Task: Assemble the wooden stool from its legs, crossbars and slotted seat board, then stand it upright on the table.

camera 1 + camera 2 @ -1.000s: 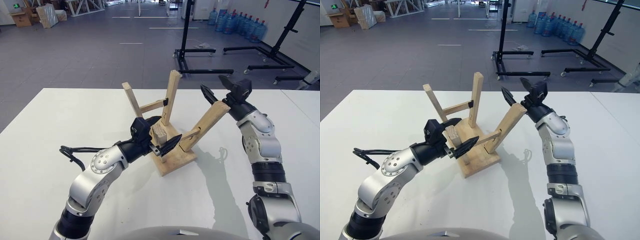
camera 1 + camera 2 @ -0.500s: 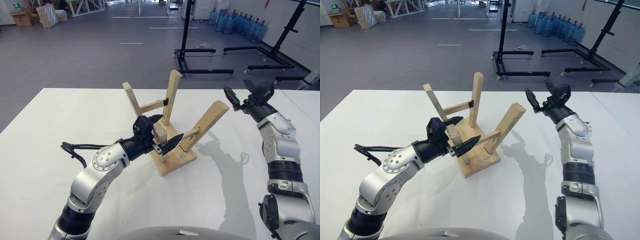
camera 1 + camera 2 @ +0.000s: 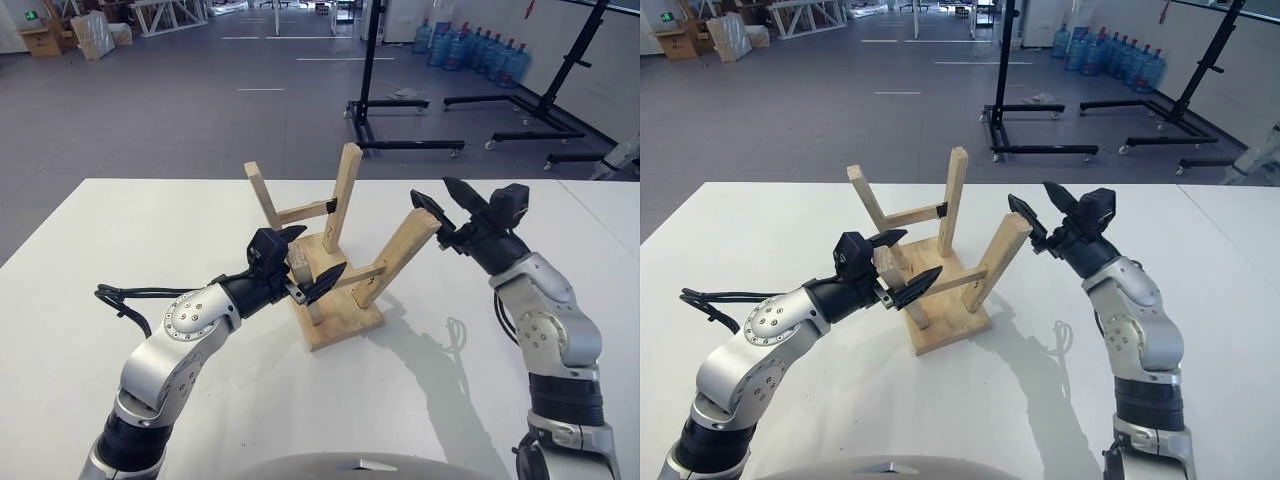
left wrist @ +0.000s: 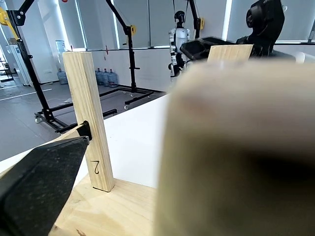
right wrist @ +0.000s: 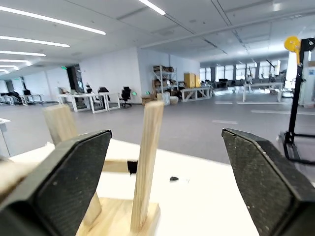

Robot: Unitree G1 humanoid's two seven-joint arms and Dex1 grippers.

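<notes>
Large open robotics lab or workshop hall. Beyond the worktop's (image 3: 90, 260) far edge, wide grey floor (image 3: 200, 110) with black wheeled stands (image 3: 374, 60). Past the far right corner, blue water jugs (image 3: 470, 42) in a row by the wall; past the far left corner, cardboard boxes (image 3: 45, 38). Overhead, long strip lights (image 5: 64, 23). Further back, desks (image 5: 91, 101) with office chairs, shelving (image 5: 165, 81), and another humanoid robot (image 4: 177, 37) by tall windows.

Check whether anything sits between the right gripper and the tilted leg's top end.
Nothing visible does. The right gripper, fingers open, is right at the top end of the tilted leg. Whether a finger touches the wood is unclear.
</notes>
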